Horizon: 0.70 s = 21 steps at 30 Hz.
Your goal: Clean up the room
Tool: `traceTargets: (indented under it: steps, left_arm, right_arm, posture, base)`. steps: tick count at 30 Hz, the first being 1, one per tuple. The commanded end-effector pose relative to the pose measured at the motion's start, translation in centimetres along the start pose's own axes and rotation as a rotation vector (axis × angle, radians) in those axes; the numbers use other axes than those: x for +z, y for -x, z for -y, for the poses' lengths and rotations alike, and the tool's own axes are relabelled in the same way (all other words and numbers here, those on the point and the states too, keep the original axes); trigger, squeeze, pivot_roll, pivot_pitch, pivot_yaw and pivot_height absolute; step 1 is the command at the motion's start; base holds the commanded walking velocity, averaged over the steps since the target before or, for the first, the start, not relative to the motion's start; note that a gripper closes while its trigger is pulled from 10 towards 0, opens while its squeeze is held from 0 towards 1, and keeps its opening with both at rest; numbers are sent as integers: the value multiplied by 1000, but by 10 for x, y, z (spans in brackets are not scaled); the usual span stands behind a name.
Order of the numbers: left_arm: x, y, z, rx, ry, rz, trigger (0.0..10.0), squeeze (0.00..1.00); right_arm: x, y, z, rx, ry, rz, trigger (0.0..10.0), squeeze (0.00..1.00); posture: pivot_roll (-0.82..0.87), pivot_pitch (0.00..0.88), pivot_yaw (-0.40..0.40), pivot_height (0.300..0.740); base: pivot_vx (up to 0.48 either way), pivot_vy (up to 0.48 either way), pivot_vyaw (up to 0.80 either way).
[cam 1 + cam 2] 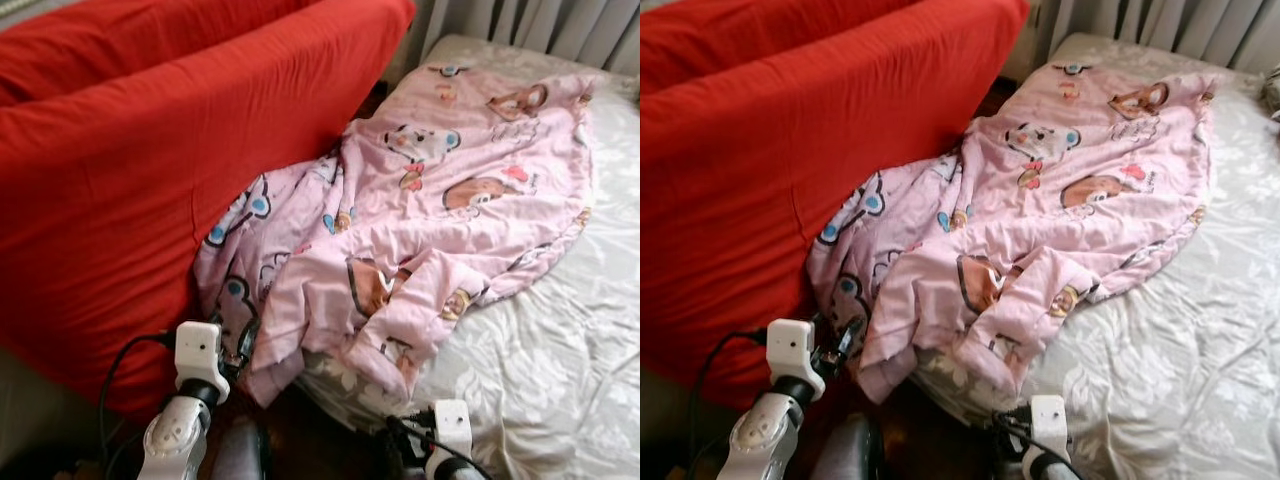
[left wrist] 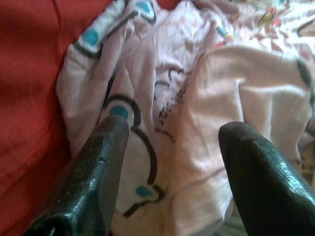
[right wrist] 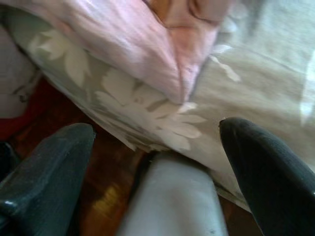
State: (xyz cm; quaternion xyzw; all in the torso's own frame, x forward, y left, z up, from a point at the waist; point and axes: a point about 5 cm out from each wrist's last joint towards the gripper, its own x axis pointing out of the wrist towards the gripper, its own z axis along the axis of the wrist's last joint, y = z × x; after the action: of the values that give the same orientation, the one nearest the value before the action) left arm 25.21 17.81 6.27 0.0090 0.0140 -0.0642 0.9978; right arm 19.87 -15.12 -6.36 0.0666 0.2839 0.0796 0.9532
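Pink blanket (image 1: 430, 215) with cartoon animal prints, blue and brown accents. Plain red sofa cover (image 1: 150, 150). Bed sheet (image 1: 560, 370) grey with pale floral pattern. Curtains (image 1: 560, 25) grey.

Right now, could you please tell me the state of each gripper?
Left gripper: open, empty, fingers spread in front of the pink blanket.
Right gripper: open, empty, low by the bed edge.

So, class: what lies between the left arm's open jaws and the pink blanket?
Nothing. In the left wrist view the left gripper has its jaws spread, with only the pink blanket showing in the gap, beside the red sofa cover.
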Motion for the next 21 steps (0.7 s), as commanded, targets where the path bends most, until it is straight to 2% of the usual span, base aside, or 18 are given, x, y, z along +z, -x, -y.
traceTargets:
  steps: [1,4,5,6,8,9,13,16,21]
  left_arm:
    - [-1,6,0,-2,7,-19,10000,0]
    - [-1,11,1,-3,6,-26,10000,0]
    - [1,11,1,-2,5,-27,10000,0]
    - [2,11,1,0,5,-26,10000,0]
    - [6,11,1,2,4,-21,10000,0]
    - [10,10,0,5,3,-9,10000,0]
    - [15,8,0,6,3,1,10000,0]
    - [16,8,1,3,5,0,10000,0]
    - [16,9,3,0,7,-10,10000,0]
  right_arm:
    - [-4,4,-1,10,-5,27,10000,0]
    - [-1,7,-2,12,15,84,10000,0]
    - [48,-18,-10,28,48,210,10000,0]
    - [86,-34,-17,34,61,282,10000,0]
    - [138,-49,-27,31,70,377,10000,0]
    - [150,-49,-26,17,71,416,10000,0]
    - [164,-50,-25,12,65,464,10000,0]
    - [165,-51,-25,12,78,452,10000,0]
    - [154,-52,-25,-21,70,393,10000,0]
  posture:
    - [82,265,-12,643]
    - [86,276,-10,643]
    - [88,280,-10,643]
    - [88,280,-10,643]
    - [94,285,-10,643]
    - [95,286,-10,643]
    - [92,286,-9,643]
    - [90,284,-9,643]
    - [91,291,-9,643]
  base:
    - [0,0,0]
    - [0,0,0]
    - [0,0,0]
    - [0,0,0]
    - [0,0,0]
    - [0,0,0]
    - [0,0,0]
    - [0,0,0]
    - [0,0,0]
